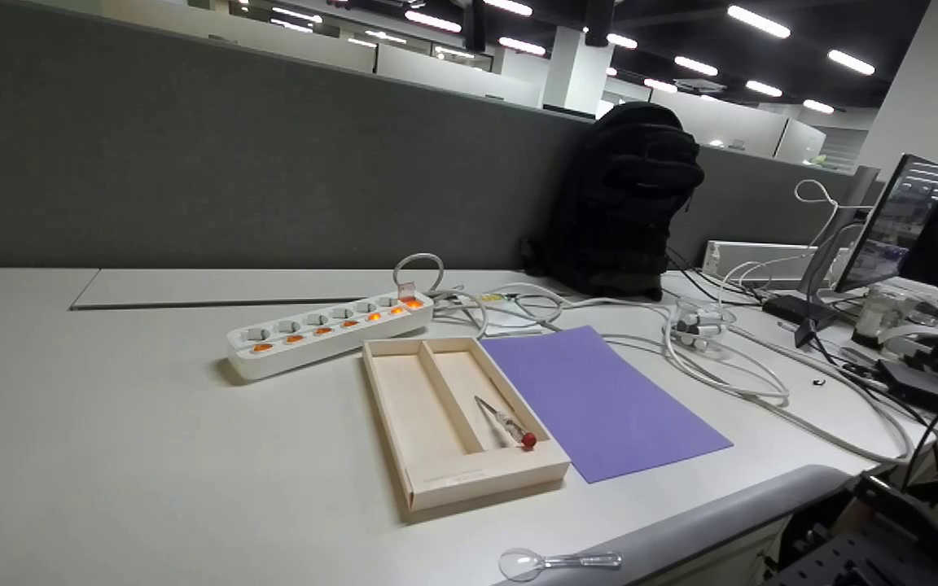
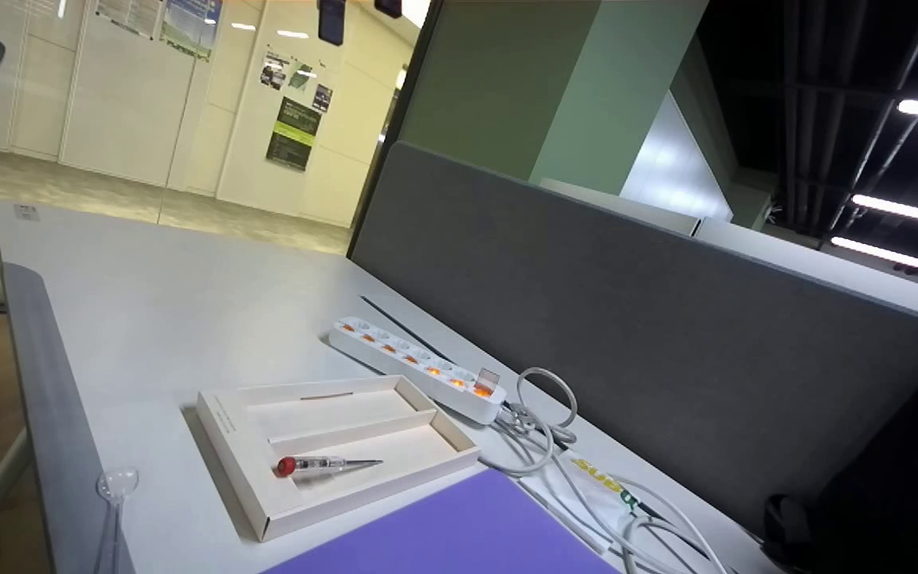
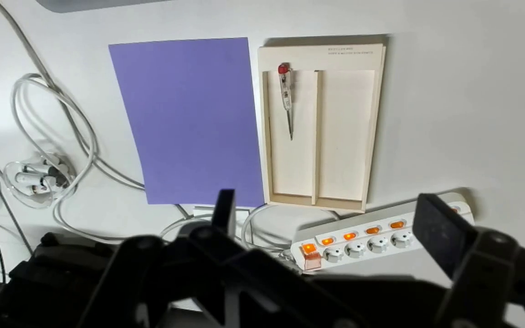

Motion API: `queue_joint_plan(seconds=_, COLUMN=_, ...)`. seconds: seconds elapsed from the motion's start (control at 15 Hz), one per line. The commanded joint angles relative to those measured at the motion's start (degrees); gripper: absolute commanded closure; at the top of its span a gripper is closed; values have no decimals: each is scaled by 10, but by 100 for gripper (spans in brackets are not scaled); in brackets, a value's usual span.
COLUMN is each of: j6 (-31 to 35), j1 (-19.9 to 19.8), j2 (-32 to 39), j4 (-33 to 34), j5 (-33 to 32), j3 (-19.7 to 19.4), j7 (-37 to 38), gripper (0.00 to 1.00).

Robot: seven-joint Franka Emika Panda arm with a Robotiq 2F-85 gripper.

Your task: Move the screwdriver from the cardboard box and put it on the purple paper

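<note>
The screwdriver [image 1: 508, 425] has a clear handle with a red end cap and a thin metal shaft. It also shows in an exterior view [image 2: 319, 465] and in the wrist view [image 3: 285, 91]. It lies in the compartment beside the purple paper, its red end at the edge of the box's end panel. The cardboard box [image 1: 489, 478] is shallow and tan with a lengthwise divider; the wrist view shows it too [image 3: 308, 57]. The purple paper [image 1: 615, 399] lies flat alongside it, also in the wrist view [image 3: 194, 123]. My gripper [image 3: 327, 209] is open and empty, above the table.
A white power strip [image 1: 330, 335] with lit switches stands close to the box's far end and under my fingers in the wrist view [image 3: 362, 239]. Grey cables [image 1: 705, 366] run past the paper. A black backpack [image 1: 624, 203] stands behind. A clear spoon [image 1: 571, 560] lies near the table edge.
</note>
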Motion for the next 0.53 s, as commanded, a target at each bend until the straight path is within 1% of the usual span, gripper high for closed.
queue_joint_plan(seconds=0.0, j6=39, j1=13, j2=15, j4=-35, j5=10, j3=-32, j7=11, gripper=0)
queue_joint_plan(seconds=0.27, j6=101, j1=15, j2=46, j4=-82, j5=36, j3=-60, j7=1, gripper=0)
queue_joint_plan(seconds=0.47, j6=149, j1=12, j2=76, j4=-108, j5=39, j3=-67, j7=6, gripper=0)
